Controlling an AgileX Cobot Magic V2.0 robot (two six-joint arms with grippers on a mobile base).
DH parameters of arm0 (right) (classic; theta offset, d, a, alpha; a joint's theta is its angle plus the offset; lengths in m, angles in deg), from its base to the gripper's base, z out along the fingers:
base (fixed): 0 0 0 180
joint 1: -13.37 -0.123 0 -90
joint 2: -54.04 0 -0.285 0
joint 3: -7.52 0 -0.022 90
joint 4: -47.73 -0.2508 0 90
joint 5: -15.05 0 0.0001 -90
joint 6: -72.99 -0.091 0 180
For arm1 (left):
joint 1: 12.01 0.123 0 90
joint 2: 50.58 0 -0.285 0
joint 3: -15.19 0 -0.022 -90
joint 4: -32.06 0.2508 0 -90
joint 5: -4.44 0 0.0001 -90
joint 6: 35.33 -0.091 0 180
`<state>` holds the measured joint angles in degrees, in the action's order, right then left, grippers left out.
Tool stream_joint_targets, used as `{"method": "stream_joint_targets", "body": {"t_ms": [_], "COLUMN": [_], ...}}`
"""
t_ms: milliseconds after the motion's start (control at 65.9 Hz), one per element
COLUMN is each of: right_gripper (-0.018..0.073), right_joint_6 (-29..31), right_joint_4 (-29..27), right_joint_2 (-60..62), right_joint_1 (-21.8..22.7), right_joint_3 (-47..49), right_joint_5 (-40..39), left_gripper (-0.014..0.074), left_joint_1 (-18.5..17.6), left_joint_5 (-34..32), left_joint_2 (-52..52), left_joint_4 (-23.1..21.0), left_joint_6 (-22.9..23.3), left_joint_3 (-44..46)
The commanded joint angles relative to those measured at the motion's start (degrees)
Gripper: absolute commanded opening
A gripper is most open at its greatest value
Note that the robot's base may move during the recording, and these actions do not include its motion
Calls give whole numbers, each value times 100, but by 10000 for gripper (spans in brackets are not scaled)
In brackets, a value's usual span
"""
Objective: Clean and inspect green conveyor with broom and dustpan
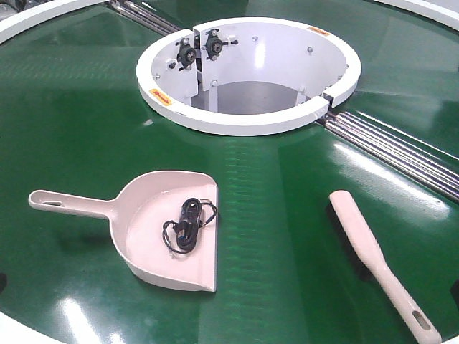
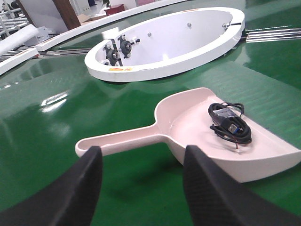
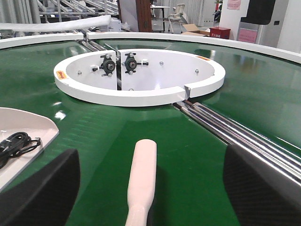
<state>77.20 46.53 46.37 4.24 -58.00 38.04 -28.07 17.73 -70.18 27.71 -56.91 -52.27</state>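
The pink-beige dustpan [image 1: 166, 229] lies on the green conveyor [image 1: 79, 129], handle pointing left, with a coiled black cable [image 1: 188, 224] in its pan. The broom [image 1: 373, 258] lies to the right, bristles down, handle toward the near right. In the left wrist view my left gripper [image 2: 141, 162] is open just short of the dustpan [image 2: 188, 127] handle, touching nothing. In the right wrist view my right gripper [image 3: 150, 188] is open wide, with the broom [image 3: 142, 179] head lying ahead of and below its fingers, untouched. Only a dark fingertip of each gripper shows at the side edges of the front view.
The white ring-shaped central housing [image 1: 247, 122] stands behind the tools, with black bearings inside. Metal rollers [image 1: 401, 150] run from the ring to the right and also to the back left. The white outer rim [image 1: 21, 330] shows at the near left.
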Motion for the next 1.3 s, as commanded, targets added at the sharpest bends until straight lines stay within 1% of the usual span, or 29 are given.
{"method": "stream_joint_targets", "body": {"t_ms": [0,46,91,137,212,243,273,364,1062,1168,1229,1289], "right_gripper": [533,482,408,300,115,40,-16,-10,-10,-10,-10,-10], "right_joint_6": [38,38,38,38,38,38,30,30,14,14,14,14], "right_joint_4": [62,62,62,62,62,62,56,57,45,45,45,45], "right_joint_2": [-75,-75,-75,-75,-75,-75,-75,-75,-75,-75,-75,-75], "right_joint_1": [18,18,18,18,18,18,18,18,18,18,18,18], "right_joint_3": [150,150,150,150,150,150,150,150,150,150,150,150], "right_joint_5": [-474,-454,-448,-448,-448,-448,-448,-448,-419,-419,-419,-419], "left_gripper": [347,310,237,154,-11,-9,-8,-8,-8,-8,-8,-8], "left_joint_1": [-27,-27,-27,-27,-27,-27,-27,-27,-27,-27,47,217], "left_joint_5": [-463,-380,-293,-287,-329,-354,-405,-496,-486,-497,-482,-628], "left_joint_2": [-54,-54,-54,-54,-54,-54,-54,-54,-54,76,332,618], "left_joint_4": [-82,-82,-70,-70,-75,-81,-95,-238,-229,-235,-235,-224], "left_joint_6": [79,72,61,61,61,67,83,83,83,83,78,69], "left_joint_3": [152,152,152,152,152,152,152,152,152,-13,-194,-416]}}
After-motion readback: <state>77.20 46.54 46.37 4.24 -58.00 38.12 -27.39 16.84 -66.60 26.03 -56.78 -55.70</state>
